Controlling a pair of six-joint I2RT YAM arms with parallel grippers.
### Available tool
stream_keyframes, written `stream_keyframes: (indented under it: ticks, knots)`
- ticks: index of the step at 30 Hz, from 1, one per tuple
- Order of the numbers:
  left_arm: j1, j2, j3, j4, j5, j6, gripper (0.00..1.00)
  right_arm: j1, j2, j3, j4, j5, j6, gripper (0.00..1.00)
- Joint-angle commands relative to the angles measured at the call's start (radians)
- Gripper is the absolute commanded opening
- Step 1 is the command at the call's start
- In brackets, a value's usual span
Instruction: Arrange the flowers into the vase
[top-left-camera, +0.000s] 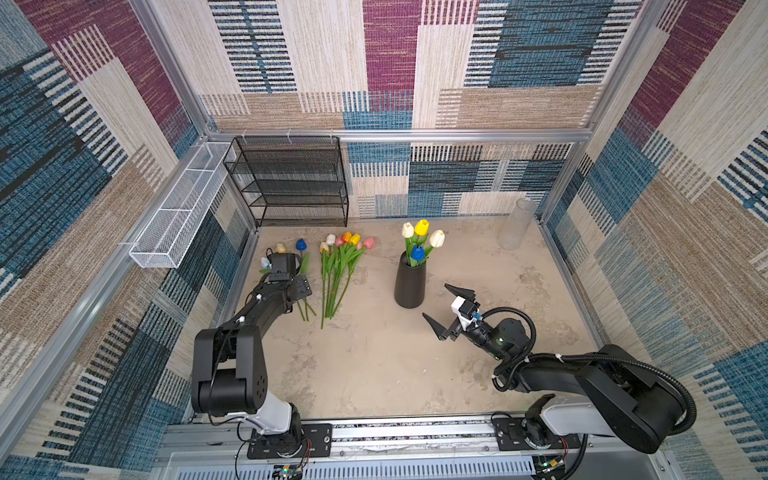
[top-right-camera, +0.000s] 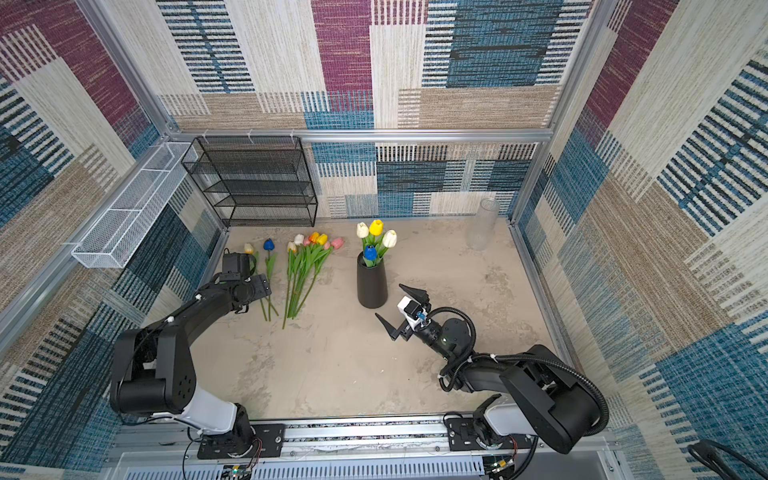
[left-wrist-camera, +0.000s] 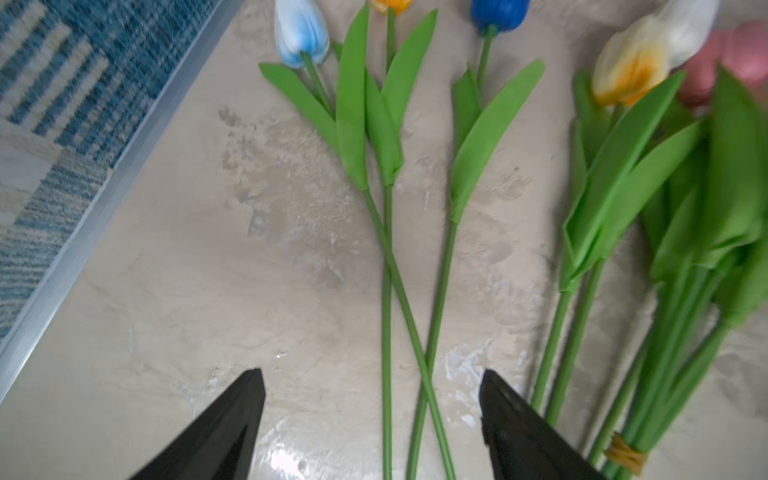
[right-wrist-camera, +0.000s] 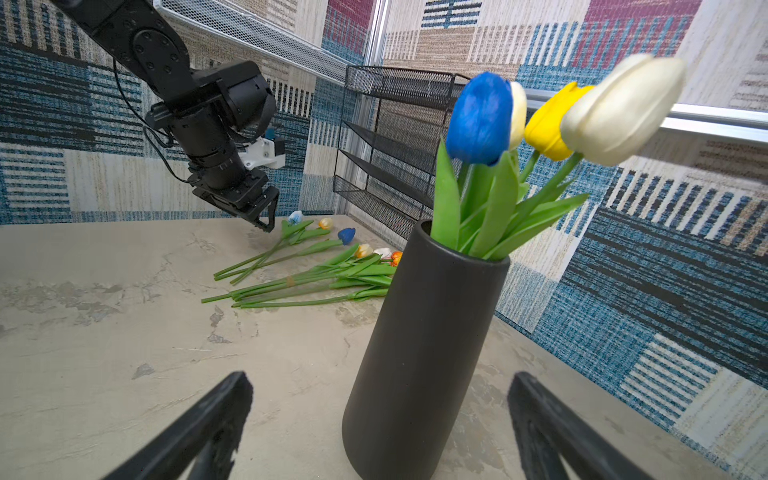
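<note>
on the table (top-left-camera: 374, 374), in both top views, a black vase (top-left-camera: 409, 282) stands upright near the middle. four flowers (top-left-camera: 422, 239) are in it: two white, one yellow, one blue. left of it a bunch (top-left-camera: 338, 266) lies flat with its heads toward the back wall. further left, three loose stems (top-left-camera: 305, 262) lie beside the bunch. the left gripper (top-left-camera: 296, 287) hangs over those loose stems, and from up here its own wrist hides the jaws. the right gripper (top-left-camera: 435, 300) sits just right of the vase's foot, jaws spread wide, empty, not touching the vase. a clear glass (top-left-camera: 517, 224) stands in the back right corner. a black rack (top-left-camera: 291, 183) stands against the back wall and a white basket (top-left-camera: 178, 208) hangs on the left wall.

from the left wrist, the left jaws are spread, one on each side of the loose stems. the stems cross between the jaws and neither jaw touches one. their heads are pale blue, orange and deep blue. the bunch lies alongside, tied by a tan band (left-wrist-camera: 625, 455) near the stem ends.

from the right wrist, the vase rises between the two spread jaws, apart from both. beyond it the left gripper hangs low over the loose stems.
</note>
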Motion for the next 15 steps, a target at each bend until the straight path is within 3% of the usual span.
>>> stream_keyframes:
  ticks: [1, 8, 15]
  knots:
    - [0.021, 0.057, 0.056, -0.162, 0.019, -0.087, 0.8, 0.0, 0.006, 0.005, 0.046, 0.01, -0.003, 1.0]
    - [0.049, 0.198, 0.175, -0.28, 0.099, -0.078, 0.61, 0.0, 0.008, 0.005, 0.051, 0.013, -0.003, 1.0]
    - [0.049, 0.243, 0.213, -0.289, 0.128, -0.061, 0.56, 0.0, 0.01, 0.006, 0.05, 0.021, -0.006, 1.0]
